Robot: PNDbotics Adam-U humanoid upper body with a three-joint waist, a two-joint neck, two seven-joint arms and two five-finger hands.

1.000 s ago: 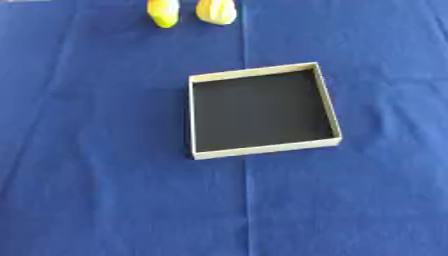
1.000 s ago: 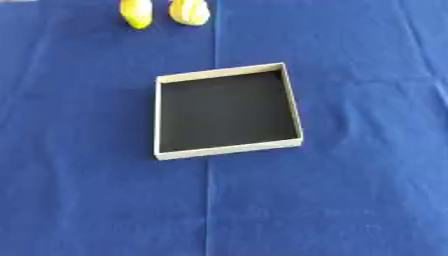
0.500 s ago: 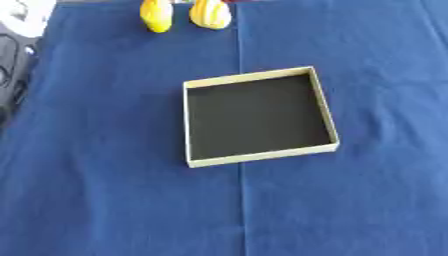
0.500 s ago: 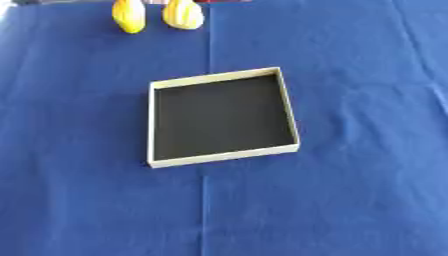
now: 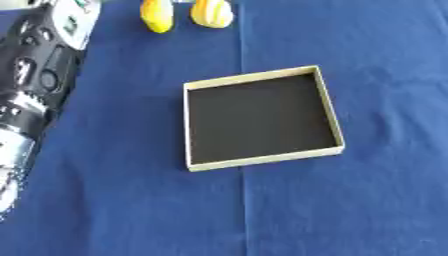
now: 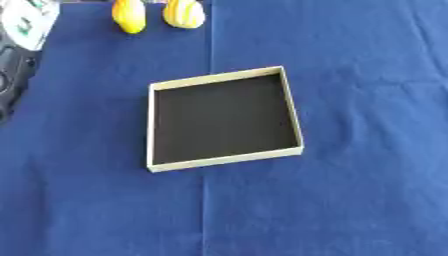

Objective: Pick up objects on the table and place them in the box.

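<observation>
- One arm is in the shot, the left arm, coming in along the left edge. It's black with silvery parts, and it runs from the lower left up toward the top left corner.
- Its hand sits up in that top left corner as a pale, whitish shape, the left hand. The edge cuts it off, so honestly I can't tell whether the fingers are straight or curled. I don't see anything in it.
- The right hand doesn't show in either view.
- Just to the right of that hand, near the far edge of the table, sit two yellow things. The closer one to the hand is a plain yellow fruit, kind of lemon shaped and standing tall.
- Right beside it is a rounder yellow fruit with stripes. The two are near each other with a small gap of cloth between them. Neither touches the hand as far as I can see.
- Both fruits lie on the table, well apart from the box, off toward its far left corner.
- Middle of the table is the box, a shallow rectangular tray with pale cream walls and a black floor. It sits a bit askew, and nothing is inside it.
- Everything rests on a blue tablecloth, with a faint crease running down from the box toward the near edge.
</observation>
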